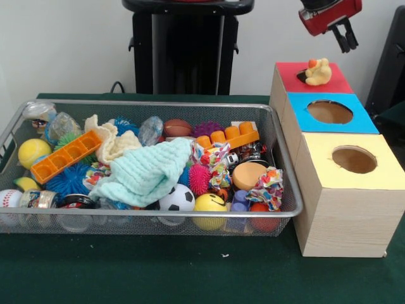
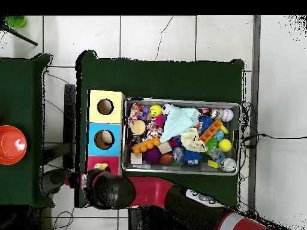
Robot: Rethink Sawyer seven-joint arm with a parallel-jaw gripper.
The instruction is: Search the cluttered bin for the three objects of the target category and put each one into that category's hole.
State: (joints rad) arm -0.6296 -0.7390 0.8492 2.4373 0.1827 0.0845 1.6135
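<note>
The silver wire-mesh bin (image 1: 152,103) sits on the green table, full of mixed toys; it also shows in the overhead view (image 2: 180,100). To its right stand three wooden boxes with red (image 1: 291,75), blue (image 1: 300,114) and yellow (image 1: 386,168) tops. The blue and yellow tops have round holes. A yellow rubber duck (image 1: 318,73) sits on the red top. My gripper (image 1: 348,45) hangs above and slightly right of the duck, open and empty. In the overhead view the arm (image 2: 111,188) hides the gripper, and the duck (image 2: 101,166) shows beside it.
The bin holds a mint cloth (image 1: 149,174), an orange tray (image 1: 65,156), a soccer ball (image 1: 176,199), a yellow smiley ball (image 1: 209,209), a baseball (image 1: 9,198) and spiky balls. The black pedestal (image 1: 183,47) stands behind the bin. An orange dish (image 2: 12,145) sits on a side table.
</note>
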